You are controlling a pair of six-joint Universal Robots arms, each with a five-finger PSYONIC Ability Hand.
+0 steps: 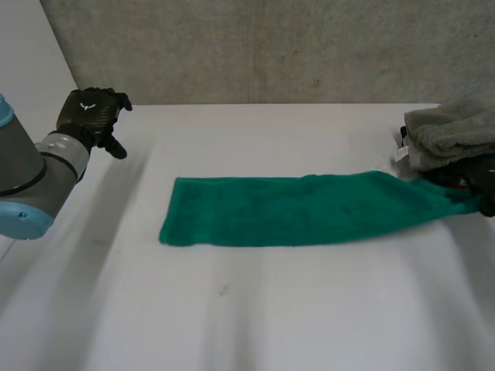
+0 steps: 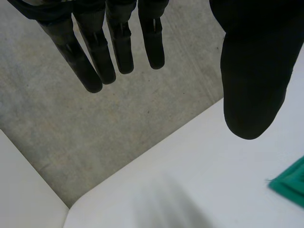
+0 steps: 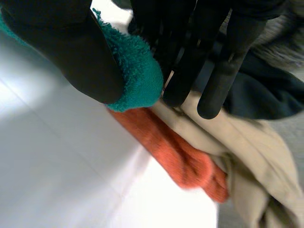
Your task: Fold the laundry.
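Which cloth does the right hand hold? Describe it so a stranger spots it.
On the white table, a laundry pile sits at the robot's right. Stretching flat from it across the middle is the green towel, one end pinched in the right hand. It alone is spread out; its neighbours are heaped grey, orange and beige.

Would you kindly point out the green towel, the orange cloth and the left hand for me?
green towel (image 1: 302,209): head view, the middle of the flat towel.
orange cloth (image 3: 178,152): right wrist view, midway along its length.
left hand (image 1: 90,112): head view, the middle of the hand.
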